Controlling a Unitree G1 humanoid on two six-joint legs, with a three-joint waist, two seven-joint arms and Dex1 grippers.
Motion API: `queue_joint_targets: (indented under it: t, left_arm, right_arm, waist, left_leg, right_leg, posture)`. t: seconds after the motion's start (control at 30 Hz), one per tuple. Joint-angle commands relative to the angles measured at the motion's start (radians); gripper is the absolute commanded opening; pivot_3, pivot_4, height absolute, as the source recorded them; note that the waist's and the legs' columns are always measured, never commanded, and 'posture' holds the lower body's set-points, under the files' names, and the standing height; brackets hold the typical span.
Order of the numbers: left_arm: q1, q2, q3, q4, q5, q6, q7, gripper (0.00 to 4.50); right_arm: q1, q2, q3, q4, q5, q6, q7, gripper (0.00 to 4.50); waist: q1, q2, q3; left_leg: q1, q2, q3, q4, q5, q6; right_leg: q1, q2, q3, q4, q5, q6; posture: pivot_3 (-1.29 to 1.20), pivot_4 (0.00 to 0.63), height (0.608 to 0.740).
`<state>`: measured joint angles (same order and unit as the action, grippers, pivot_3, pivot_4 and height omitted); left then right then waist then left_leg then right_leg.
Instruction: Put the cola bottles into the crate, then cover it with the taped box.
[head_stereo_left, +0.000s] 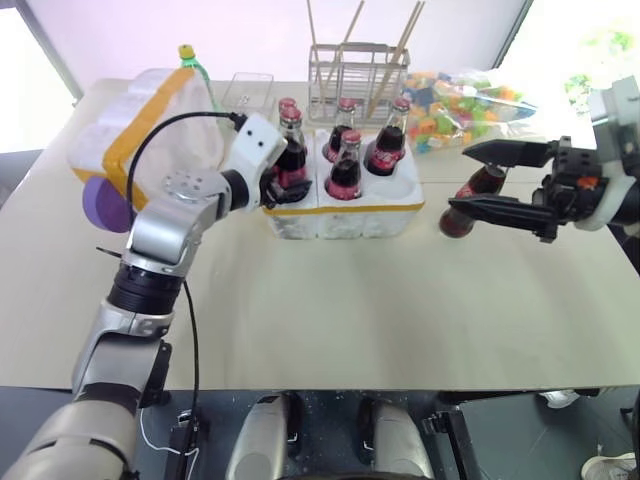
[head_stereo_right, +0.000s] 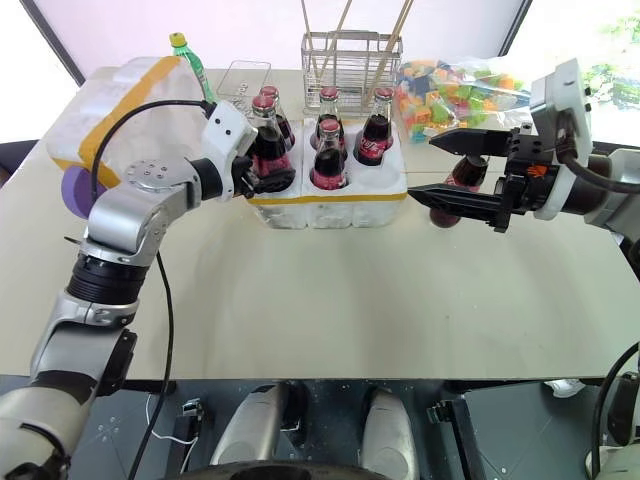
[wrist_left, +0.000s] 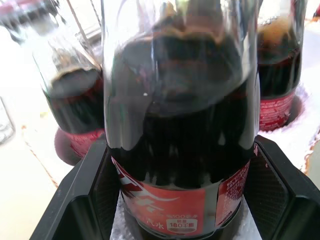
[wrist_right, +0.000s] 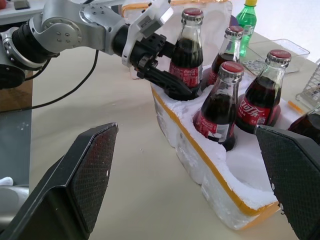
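Green bottle (head_stereo_left: 193, 66), wire rack (head_stereo_left: 357, 68), bag of coloured blocks (head_stereo_left: 468, 108)

Bright daylight pours in from the windows behind, blown out white at both far corners. The worktop (head_stereo_left: 330, 300) is evenly lit, with soft shadows close under the crate (head_stereo_left: 345, 212). Up close at the left wrist, a bottle (wrist_left: 182, 125) swims out of focus, pale reflections sliding across its glass. The right pincer's fingers (wrist_right: 75, 180) loom large, dark and soft-edged.
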<state>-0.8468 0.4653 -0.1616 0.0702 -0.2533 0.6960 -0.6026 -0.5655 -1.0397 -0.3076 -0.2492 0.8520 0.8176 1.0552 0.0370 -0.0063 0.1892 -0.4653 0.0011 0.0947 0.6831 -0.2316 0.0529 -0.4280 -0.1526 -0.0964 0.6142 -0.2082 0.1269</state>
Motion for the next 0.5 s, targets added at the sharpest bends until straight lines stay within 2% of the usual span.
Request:
queue_joint_targets:
  t: [0.03,0.07,0.1,0.23,0.3,0.37,0.5]
  left_arm:
    - [0.009,-0.041,0.033,0.041,0.003,-0.011,0.026,3.82]
    - [0.018,-0.049,0.033,0.065,0.016,-0.025,0.034,4.23]
    - [0.027,-0.056,0.04,0.085,0.022,-0.028,0.042,4.46]
    - [0.043,-0.06,0.089,0.095,0.002,-0.02,0.05,4.46]
    - [0.049,-0.051,0.154,0.073,-0.048,0.008,0.036,4.46]
    - [0.067,-0.004,0.242,0.019,-0.12,0.014,-0.017,4.46]
    - [0.103,0.116,0.396,-0.123,-0.318,0.105,-0.148,4.46]
  right_arm:
    - [-0.016,0.005,-0.007,0.002,-0.024,-0.038,-0.013,4.5]
    - [-0.017,0.005,-0.001,0.005,-0.033,-0.043,-0.017,4.5]
    - [-0.019,0.007,0.003,0.008,-0.039,-0.045,-0.024,4.5]
    - [-0.013,0.008,0.005,0.009,-0.053,-0.049,-0.038,4.5]
    - [0.019,0.006,-0.02,-0.004,-0.077,-0.059,-0.068,4.5]
    - [0.086,0.011,-0.115,-0.036,-0.044,-0.022,-0.108,4.5]
    - [0.269,0.018,-0.318,-0.119,0.048,0.039,-0.088,4.5]
  waist:
    - [0.002,0.0,0.0]
    - [0.003,0.0,0.0]
    - [0.003,0.0,0.0]
    - [0.002,0.0,-0.001]
    - [0.0,0.0,-0.001]
    - [0.0,0.0,-0.001]
    - [-0.004,0.0,0.0]
  left_leg:
    - [0.0,0.0,0.0,0.0,0.0,0.0]
    - [0.0,0.0,0.0,0.0,0.0,0.0]
    - [0.0,0.0,-0.001,0.0,0.0,0.001]
    - [0.002,-0.001,-0.001,0.0,-0.002,0.004]
    - [0.003,0.0,-0.001,0.0,-0.002,0.004]
    - [0.003,0.0,-0.001,0.0,-0.002,0.004]
    - [0.002,0.001,0.001,-0.001,0.001,-0.001]
  right_leg:
    - [0.0,0.0,0.0,0.0,0.0,0.0]
    - [0.001,0.0,0.0,0.0,0.0,0.0]
    - [0.001,0.0,0.0,0.0,0.0,0.0]
    - [0.003,-0.001,0.0,0.0,0.0,0.0]
    - [0.003,-0.001,0.0,0.0,0.0,0.0]
    - [0.002,0.0,0.0,0.0,0.0,0.0]
    - [0.0,0.0,0.0,0.001,0.0,0.0]
  posture:
    - [0.0,0.15,0.736]
    - [0.0,0.15,0.736]
    - [0.0,0.15,0.736]
    - [0.0,0.15,0.736]
    - [0.0,0.15,0.736]
    - [0.0,0.15,0.736]
    - [0.0,0.15,0.736]
